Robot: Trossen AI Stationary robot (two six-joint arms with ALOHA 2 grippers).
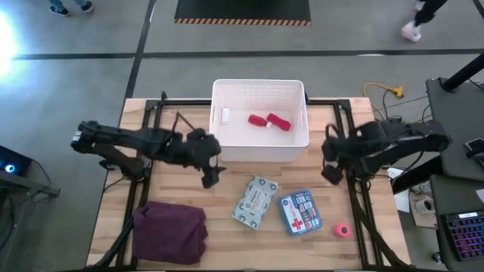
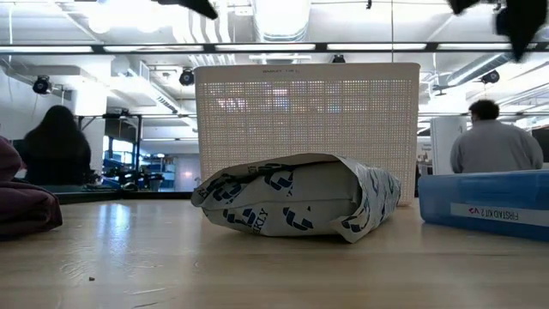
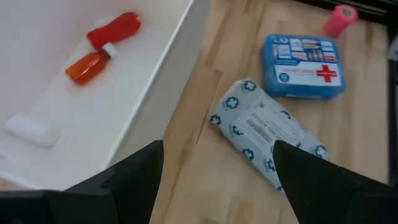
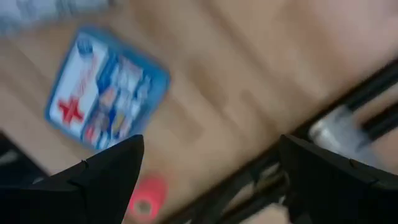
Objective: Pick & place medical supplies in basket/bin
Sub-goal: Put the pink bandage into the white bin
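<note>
White tub [image 1: 259, 151] with red tube [image 1: 279, 121], red bottle [image 1: 259, 120], white bottle [image 1: 224, 115] inside; left claw partly open, right claw spread wide, both empty.

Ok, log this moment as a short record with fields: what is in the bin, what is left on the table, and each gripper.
in bin: small white bottle, small red bottle, pink-red tube
on table: grey-green packet, blue first-aid box, pink roll, maroon cloth
left gripper: partly open, empty, above the table beside the bin
right gripper: open, empty, above the table's right side
</note>
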